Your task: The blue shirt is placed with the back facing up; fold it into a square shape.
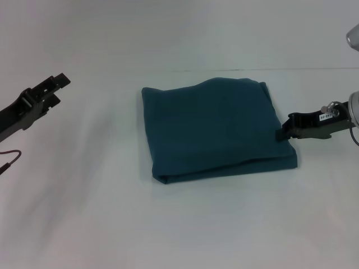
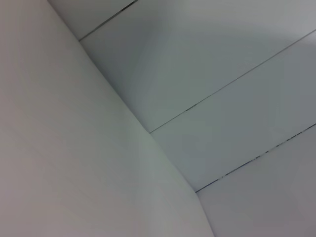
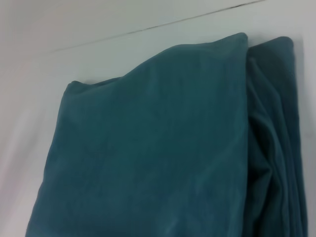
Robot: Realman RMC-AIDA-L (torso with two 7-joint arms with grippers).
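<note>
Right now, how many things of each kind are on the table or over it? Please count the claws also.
Shirts: 1, the blue shirt, folded, on the white table.
Claws: 2, the left claw raised far from the shirt, the right claw at the shirt's right edge.
Total: 3

- A plain white, matte surface (image 1: 84, 224) is carrying everything in view.
- A dark teal-blue shirt of soft knit fabric (image 1: 216, 129) is lying flat on its middle, folded into a roughly square bundle, layered edges showing along one side.
</note>
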